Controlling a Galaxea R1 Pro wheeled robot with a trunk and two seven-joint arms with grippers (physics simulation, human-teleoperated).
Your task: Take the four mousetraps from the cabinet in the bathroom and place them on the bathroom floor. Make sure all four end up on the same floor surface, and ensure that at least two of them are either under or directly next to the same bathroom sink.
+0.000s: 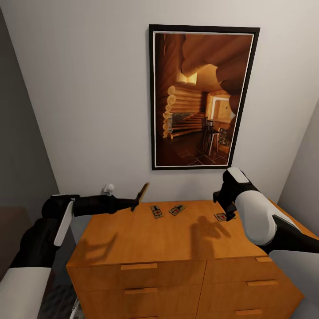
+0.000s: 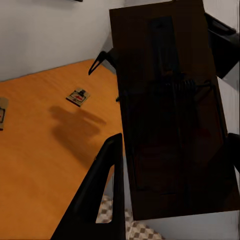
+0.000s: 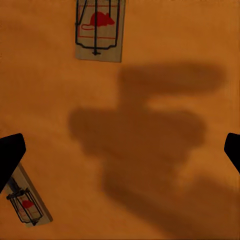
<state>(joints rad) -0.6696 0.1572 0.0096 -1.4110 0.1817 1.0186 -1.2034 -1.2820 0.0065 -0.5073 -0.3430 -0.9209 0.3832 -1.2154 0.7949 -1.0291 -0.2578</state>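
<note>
- Held trap: a thin tan board pinched edge-on in the left gripper, tilted, lifted off the cabinet; in the left wrist view its shadowed face with dark wire looms close.
- Two traps: flat on the orange-brown top, just beyond the left gripper's tip, near each other, red mouse prints up.
- Fourth trap: flat, right beside the right gripper.
</note>
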